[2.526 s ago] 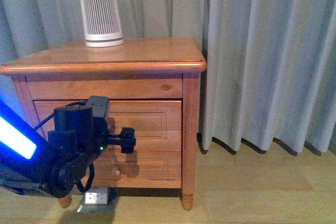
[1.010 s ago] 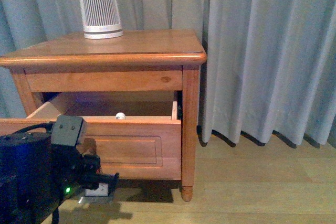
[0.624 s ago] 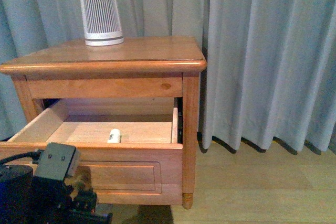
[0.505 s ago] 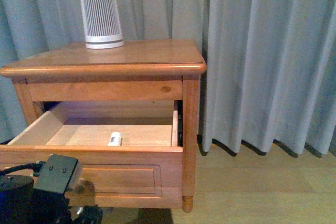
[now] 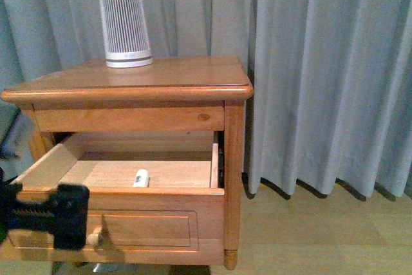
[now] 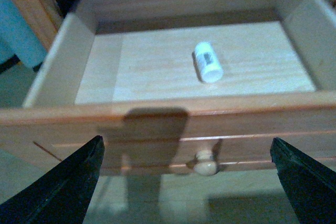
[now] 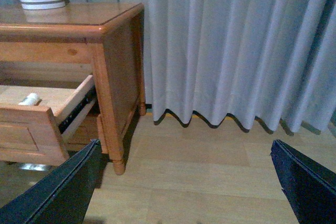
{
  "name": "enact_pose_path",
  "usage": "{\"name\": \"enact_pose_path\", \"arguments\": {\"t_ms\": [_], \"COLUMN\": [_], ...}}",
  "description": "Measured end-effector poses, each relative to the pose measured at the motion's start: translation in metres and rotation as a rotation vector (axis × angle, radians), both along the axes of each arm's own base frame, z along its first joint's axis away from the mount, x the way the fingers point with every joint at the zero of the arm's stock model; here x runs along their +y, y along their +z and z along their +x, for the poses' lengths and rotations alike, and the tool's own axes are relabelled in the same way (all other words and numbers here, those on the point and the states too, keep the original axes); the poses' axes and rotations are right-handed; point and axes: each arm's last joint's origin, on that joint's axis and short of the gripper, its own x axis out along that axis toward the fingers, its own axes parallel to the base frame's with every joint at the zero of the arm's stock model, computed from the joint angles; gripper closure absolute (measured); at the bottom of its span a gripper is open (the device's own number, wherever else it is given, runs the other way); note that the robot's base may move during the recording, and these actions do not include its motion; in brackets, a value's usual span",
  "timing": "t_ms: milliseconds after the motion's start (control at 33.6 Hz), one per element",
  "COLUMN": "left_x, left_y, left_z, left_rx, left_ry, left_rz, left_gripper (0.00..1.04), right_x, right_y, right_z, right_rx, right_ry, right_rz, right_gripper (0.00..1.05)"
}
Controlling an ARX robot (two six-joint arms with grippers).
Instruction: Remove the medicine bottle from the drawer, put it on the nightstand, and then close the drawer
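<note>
drawer (image 5: 154,230) pulled open | medicine bottle (image 5: 140,178) lying inside | ribbed cylinder (image 5: 125,28) atop nightstand (image 5: 187,76)

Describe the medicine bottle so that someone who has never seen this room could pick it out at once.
Find the honey-brown nightstand by the grey curtain; its upper drawer is pulled open. On the pale drawer floor lies the medicine bottle, tiny, white and capped, far smaller than the ribbed cylinder standing on top.

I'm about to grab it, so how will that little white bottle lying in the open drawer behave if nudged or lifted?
The medicine bottle lies on its side on the drawer's bare wood floor, so a nudge would probably roll it. Being so small, it likely lifts easily. Its round body may slip from a loose grip.
</note>
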Motion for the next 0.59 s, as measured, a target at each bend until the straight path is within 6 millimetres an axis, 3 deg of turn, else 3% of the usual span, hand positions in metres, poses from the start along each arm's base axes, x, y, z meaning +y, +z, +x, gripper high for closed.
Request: {"name": "enact_pose_path", "arguments": {"t_ms": [149, 297, 446, 594], "left_x": [0.001, 0.002, 0.002, 0.006], "left_y": [0.053, 0.099, 0.111, 0.108], "left_z": [-0.026, -0.081, -0.123, -0.166], "left_rx": [-0.078, -0.135, -0.197, -0.234], "left_ry": [-0.039, -0.090, -0.095, -0.093], "left_rz": [-0.029, -0.084, -0.093, -0.134], "left_gripper": [0.07, 0.07, 0.07, 0.07], "right_x": [0.000, 0.000, 0.000, 0.000], "right_y": [0.000, 0.000, 0.000, 0.000], "right_z": [0.000, 0.000, 0.000, 0.000], "right_rx": [0.000, 0.000, 0.000, 0.000], "right_ry": [0.000, 0.000, 0.000, 0.000], "right_rz": [0.000, 0.000, 0.000, 0.000], "right_gripper": [0.07, 0.07, 0.07, 0.07]}}
